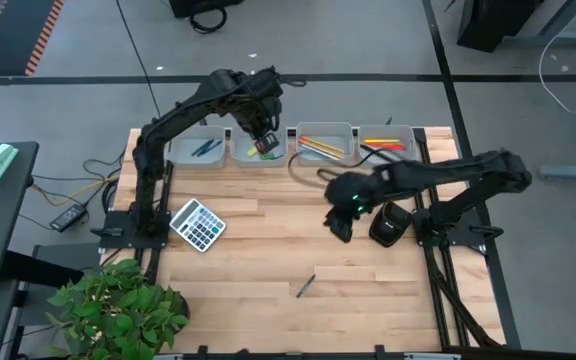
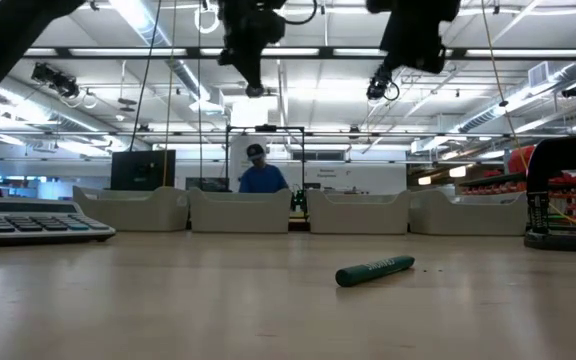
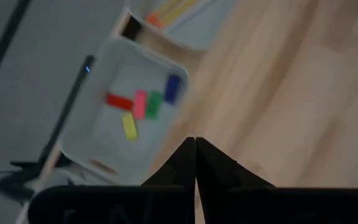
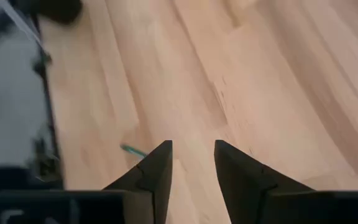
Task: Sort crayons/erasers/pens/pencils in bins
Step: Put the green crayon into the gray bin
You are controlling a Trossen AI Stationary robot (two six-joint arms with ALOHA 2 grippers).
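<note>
Left hand (image 1: 264,137) above erasers (image 1: 265,148).

Your left gripper (image 3: 196,163) reaches far forward at full stretch with fingers pressed together, while your right gripper (image 4: 192,163) hangs mid-table, fingers parted.

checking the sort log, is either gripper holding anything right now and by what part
Nothing is held. The left gripper is shut and empty above the erasers bin; the right gripper is open over bare table.
</note>
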